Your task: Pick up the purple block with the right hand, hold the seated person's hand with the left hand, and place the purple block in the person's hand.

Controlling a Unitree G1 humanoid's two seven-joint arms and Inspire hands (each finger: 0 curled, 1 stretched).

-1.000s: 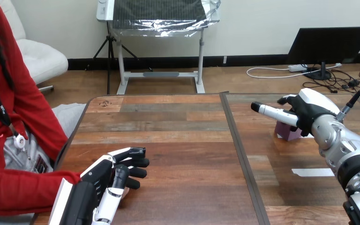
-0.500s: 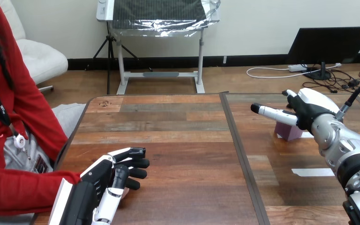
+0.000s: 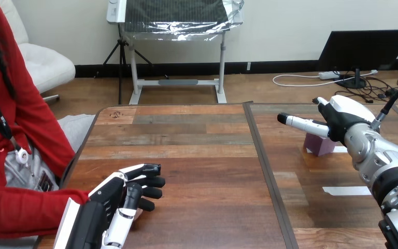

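Note:
The purple block [image 3: 318, 145] sits on the right half of the wooden table [image 3: 202, 155], partly hidden by my right hand [image 3: 344, 120]. That hand hovers just above and behind the block, open, with its thumb [image 3: 296, 122] pointing straight left; nothing is in it. At the bottom left my left hand [image 3: 115, 199] lies over the person's hand [image 3: 136, 212], its fingers curled round it. Only a small bit of the person's hand shows beneath, beyond the red sleeve [image 3: 36, 207].
A white tape strip [image 3: 347, 191] lies on the table near my right forearm. A dark seam [image 3: 266, 161] runs front to back between the two table halves. The person sits at the left edge.
My right hand has lifted slightly and opened its fingers wider over the purple block. The block and my left hand on the person's hand have stayed put.

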